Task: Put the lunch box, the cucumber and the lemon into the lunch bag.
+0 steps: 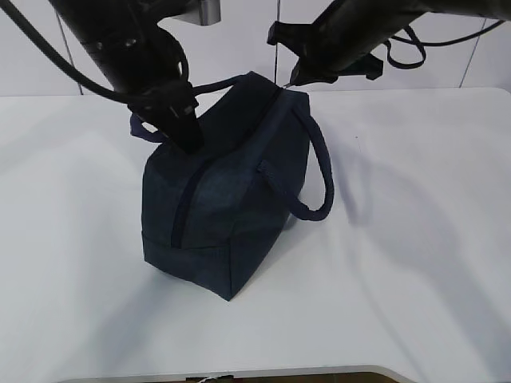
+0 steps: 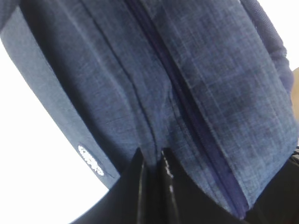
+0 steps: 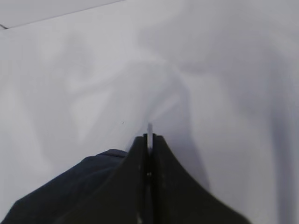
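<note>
The dark navy lunch bag (image 1: 231,207) stands on the white table with its zipper (image 1: 185,199) closed along the top and down the near end. My left gripper (image 1: 189,142) is shut on a fold of the bag's fabric beside the zipper (image 2: 196,116), as the left wrist view (image 2: 150,156) shows. My right gripper (image 1: 292,80) is at the bag's far top end, shut on the thin metal zipper pull (image 3: 149,129) that sticks out between its tips (image 3: 149,137). The lunch box, cucumber and lemon are out of view.
One strap handle (image 1: 315,175) hangs on the bag's right side; another loops behind my left arm (image 1: 215,86). The white table (image 1: 415,239) reaches to the front edge (image 1: 319,373). A wall stands behind it.
</note>
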Robot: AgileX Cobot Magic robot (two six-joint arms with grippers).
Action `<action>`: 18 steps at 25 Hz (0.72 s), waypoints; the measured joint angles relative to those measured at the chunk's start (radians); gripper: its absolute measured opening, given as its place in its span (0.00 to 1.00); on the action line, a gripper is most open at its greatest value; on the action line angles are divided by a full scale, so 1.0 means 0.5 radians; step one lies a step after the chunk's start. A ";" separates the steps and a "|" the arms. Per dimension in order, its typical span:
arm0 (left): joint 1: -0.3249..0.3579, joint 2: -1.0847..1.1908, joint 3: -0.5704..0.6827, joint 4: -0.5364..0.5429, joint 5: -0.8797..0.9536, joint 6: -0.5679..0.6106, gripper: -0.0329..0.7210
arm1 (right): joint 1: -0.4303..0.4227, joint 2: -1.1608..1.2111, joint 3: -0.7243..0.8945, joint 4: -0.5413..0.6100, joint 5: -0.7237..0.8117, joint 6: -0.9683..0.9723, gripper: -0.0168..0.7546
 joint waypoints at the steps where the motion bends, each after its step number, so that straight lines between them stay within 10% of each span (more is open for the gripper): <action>1: 0.000 0.000 0.000 0.004 0.000 0.000 0.04 | 0.000 0.004 -0.038 0.037 0.086 -0.041 0.03; 18: 0.000 0.000 0.000 -0.008 0.019 0.005 0.04 | 0.000 0.002 -0.250 0.152 0.525 0.006 0.03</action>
